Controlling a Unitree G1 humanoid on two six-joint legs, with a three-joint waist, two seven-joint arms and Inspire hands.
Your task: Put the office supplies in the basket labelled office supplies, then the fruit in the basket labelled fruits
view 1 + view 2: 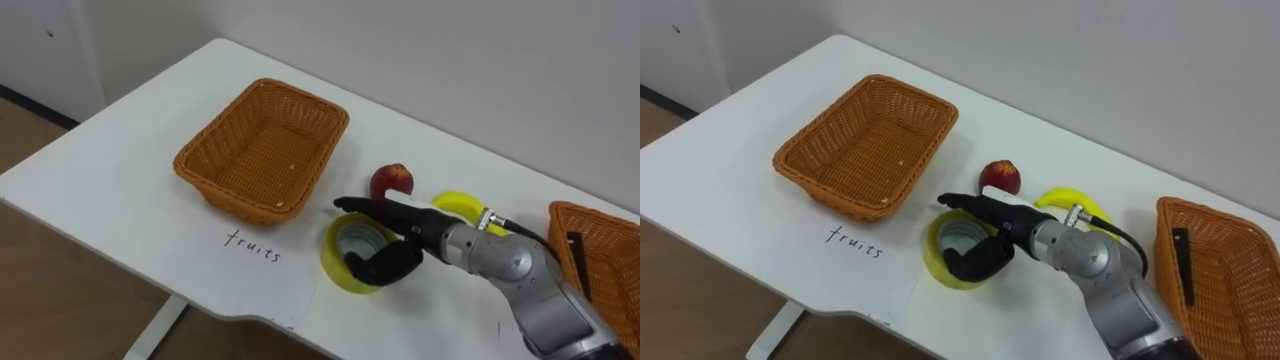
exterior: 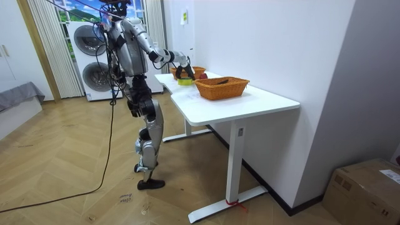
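Orange woven basket (image 1: 225, 125), yellow tape roll (image 1: 335, 262), red apple (image 1: 392, 180)

White table (image 1: 120, 190) holds left basket (image 1: 200, 165), right basket (image 1: 1240, 250), tape (image 1: 335, 262), apple (image 1: 392, 181), banana (image 1: 458, 203).

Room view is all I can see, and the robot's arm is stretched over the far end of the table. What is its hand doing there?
Observer: Its right hand lies over a yellow tape roll that rests on the table.
Operator: Is there any fruit near it?
Observer: Yes, a red apple and a banana lie just behind the roll.
Operator: Has anything been sorted yet?
Observer: One thing, it seems: a dark slim thing lies in the basket on its right.
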